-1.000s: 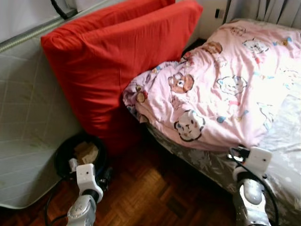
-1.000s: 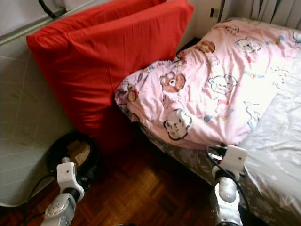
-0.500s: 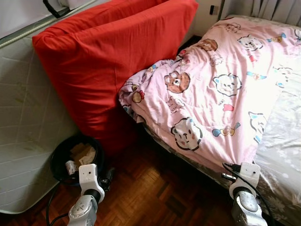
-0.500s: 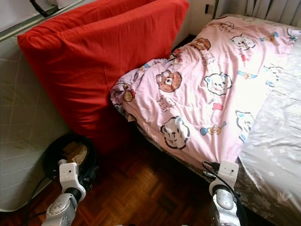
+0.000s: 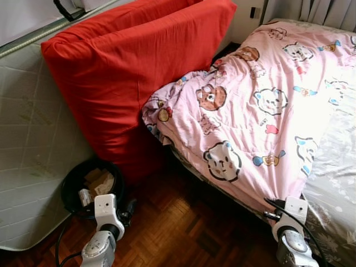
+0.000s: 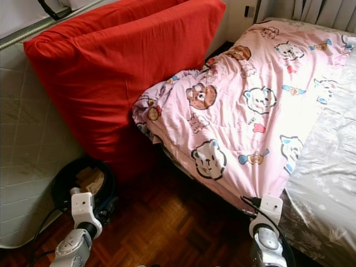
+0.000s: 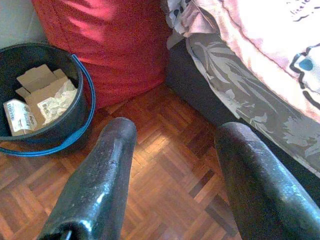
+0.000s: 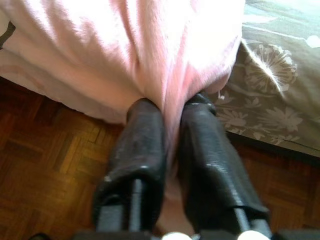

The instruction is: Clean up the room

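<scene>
1. Bucket [image 5: 89, 186] first, since I'm placing everything off it. Black tub with a blue handle, sitting on the parquet floor [image 5: 183, 228], tucked against the pale mattress [image 5: 28, 167] that leans on the wall. Inside: torn cardboard bits, a crumpled paper piece and a small printed packet [image 7: 17, 116]. Looks like the trash spot for this cleanup, so I guess it's parked there on purpose.

2. My left gripper [image 7: 175, 175] hangs just to the bed side of the bucket, low over the floor, fingers spread wide and holding nothing. Idle for now.

3. Right behind the bucket, the big red cushion [image 5: 133, 83] stands on edge, leaning on the mattress. Probably propped up to get it off the bed.

4. Further from the bucket, the pink bear blanket [image 5: 250, 111] lies rumpled across the bed with one edge spilling over the side, toward the floor.

5. Farthest from the bucket, my right gripper [image 8: 172, 145] is at that hanging edge, fingers pinched narrow with a fold of pink blanket clamped between them. The grey flower-print sheet [image 8: 280, 75] shows bare beside it. My guess: the grip is there to drag the blanket straight over the bed.
</scene>
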{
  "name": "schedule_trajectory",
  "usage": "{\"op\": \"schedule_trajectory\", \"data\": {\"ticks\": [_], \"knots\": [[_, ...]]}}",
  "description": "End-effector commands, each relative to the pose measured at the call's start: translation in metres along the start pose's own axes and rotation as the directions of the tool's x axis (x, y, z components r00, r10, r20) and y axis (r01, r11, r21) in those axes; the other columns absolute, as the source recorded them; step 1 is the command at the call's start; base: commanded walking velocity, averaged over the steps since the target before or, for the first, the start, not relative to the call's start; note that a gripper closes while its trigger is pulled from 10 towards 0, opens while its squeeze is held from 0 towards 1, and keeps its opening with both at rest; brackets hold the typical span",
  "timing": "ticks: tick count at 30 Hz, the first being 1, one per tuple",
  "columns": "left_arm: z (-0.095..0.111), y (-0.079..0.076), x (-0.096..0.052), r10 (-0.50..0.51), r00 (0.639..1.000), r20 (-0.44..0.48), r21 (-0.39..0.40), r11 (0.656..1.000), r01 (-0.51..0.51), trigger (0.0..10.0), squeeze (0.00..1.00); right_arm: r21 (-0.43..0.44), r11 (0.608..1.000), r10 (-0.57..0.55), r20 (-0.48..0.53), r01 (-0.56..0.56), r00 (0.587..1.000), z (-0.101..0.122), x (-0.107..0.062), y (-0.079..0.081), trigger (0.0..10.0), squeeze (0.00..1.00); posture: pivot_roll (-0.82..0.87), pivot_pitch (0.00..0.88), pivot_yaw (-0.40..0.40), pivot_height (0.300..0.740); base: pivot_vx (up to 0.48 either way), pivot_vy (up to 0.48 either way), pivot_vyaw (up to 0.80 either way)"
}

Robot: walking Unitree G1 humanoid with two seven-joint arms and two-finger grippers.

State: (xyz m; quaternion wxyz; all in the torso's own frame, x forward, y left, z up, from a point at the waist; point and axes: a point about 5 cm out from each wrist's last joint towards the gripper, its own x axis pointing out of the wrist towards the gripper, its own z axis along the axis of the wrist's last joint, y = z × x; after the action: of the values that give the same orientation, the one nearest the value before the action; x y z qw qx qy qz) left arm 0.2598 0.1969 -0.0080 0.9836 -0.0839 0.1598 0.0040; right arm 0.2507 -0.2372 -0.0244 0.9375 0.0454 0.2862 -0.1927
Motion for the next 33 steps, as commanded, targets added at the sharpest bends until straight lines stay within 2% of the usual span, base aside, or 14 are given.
{"op": "schedule_trajectory", "data": {"ticks": [1, 9, 12, 14, 15, 16, 17, 29, 33], "knots": [[-0.006, 0.004, -0.003, 0.007, 0.999, -0.037, 0.016, 1.000, -0.007, 10.0, 0.00, 0.011, 1.000, 0.000, -0.059, 0.001, 0.998, -0.014, -0.003, 0.002, 10.0, 1.00, -0.06, 0.153, 0.111, 0.740, 0.000, 0.000, 0.00], [-0.007, 0.003, -0.003, -0.001, 0.999, -0.041, 0.019, 1.000, 0.002, 10.0, 0.00, 0.016, 1.000, -0.007, -0.070, 0.008, 0.998, -0.017, -0.003, 0.000, 10.0, 1.00, -0.06, 0.161, 0.118, 0.740, 0.000, 0.000, 0.00], [-0.006, 0.003, -0.003, -0.004, 0.999, -0.043, 0.022, 1.000, 0.005, 10.0, 0.00, 0.018, 1.000, -0.005, -0.082, 0.007, 0.997, -0.021, -0.005, 0.001, 10.0, 0.96, -0.06, 0.165, 0.122, 0.740, 0.000, 0.000, 0.00], [-0.006, 0.003, -0.003, -0.004, 0.999, -0.044, 0.023, 1.000, 0.005, 10.0, 0.00, 0.020, 1.000, -0.005, -0.086, 0.007, 0.996, -0.023, -0.005, 0.001, 10.0, 0.74, -0.06, 0.167, 0.124, 0.740, 0.000, 0.000, 0.00], [-0.006, 0.004, -0.003, -0.005, 0.999, -0.046, 0.024, 1.000, 0.006, 10.0, 0.00, 0.021, 1.000, -0.002, -0.090, 0.003, 0.996, -0.024, -0.006, 0.002, 10.0, 0.08, -0.06, 0.168, 0.125, 0.740, 0.000, 0.000, 0.00], [-0.006, 0.004, -0.003, -0.006, 0.999, -0.046, 0.025, 1.000, 0.007, 10.0, 0.00, 0.021, 1.000, 0.001, -0.092, 0.001, 0.996, -0.025, -0.006, 0.002, 10.0, 0.08, -0.06, 0.168, 0.125, 0.740, 0.000, 0.000, 0.00], [-0.006, 0.003, -0.003, -0.007, 0.999, -0.048, 0.025, 1.000, 0.008, 10.0, 0.00, 0.020, 1.000, 0.004, -0.095, -0.002, 0.995, -0.026, -0.007, 0.003, 10.0, 0.00, -0.06, 0.170, 0.127, 0.740, 0.000, 0.000, 0.00], [-0.006, 0.003, -0.001, -0.014, 0.998, -0.058, 0.035, 0.999, 0.016, 10.0, 0.00, 0.022, 1.000, 0.014, -0.123, -0.011, 0.992, -0.037, -0.010, 0.005, 10.0, 0.00, -0.06, 0.159, 0.131, 0.740, 0.000, 0.000, 0.00], [-0.007, 0.005, -0.001, -0.008, 0.998, -0.067, 0.034, 0.999, 0.010, 10.0, 0.00, 0.036, 0.998, 0.054, -0.085, -0.051, 0.995, -0.035, -0.011, 0.010, 10.0, 0.00, -0.06, 0.150, 0.126, 0.740, 0.000, 0.000, 0.00]]}}
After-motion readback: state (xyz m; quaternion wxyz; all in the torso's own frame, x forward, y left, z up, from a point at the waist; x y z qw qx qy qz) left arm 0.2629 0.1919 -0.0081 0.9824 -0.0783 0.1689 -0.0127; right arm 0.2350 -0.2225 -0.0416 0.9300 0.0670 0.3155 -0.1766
